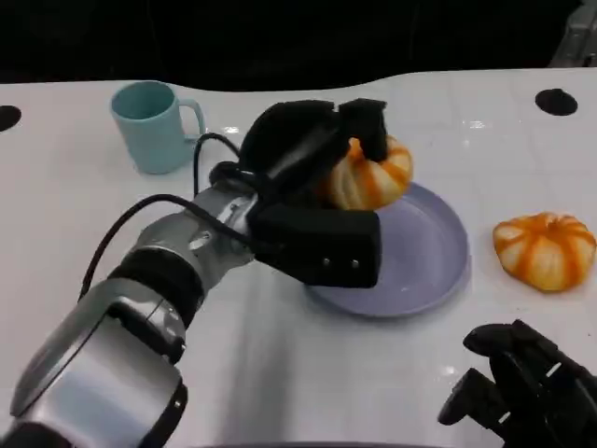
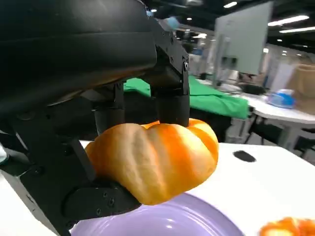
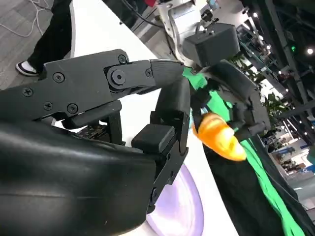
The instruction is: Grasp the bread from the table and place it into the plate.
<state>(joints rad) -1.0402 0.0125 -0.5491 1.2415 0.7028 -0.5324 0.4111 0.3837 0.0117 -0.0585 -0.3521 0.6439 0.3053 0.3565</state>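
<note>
While the left hand [image 1: 312, 177] hovers over the plate [image 1: 438, 271], its fingers [image 2: 172, 101] clasp the bread [image 1: 368, 175].

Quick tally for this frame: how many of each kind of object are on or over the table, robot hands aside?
Bread rolls: 2, one held by the left hand over the plate, one lying on the table
Plates: 1, purple
Mugs: 1, light blue
Total: 4
</note>
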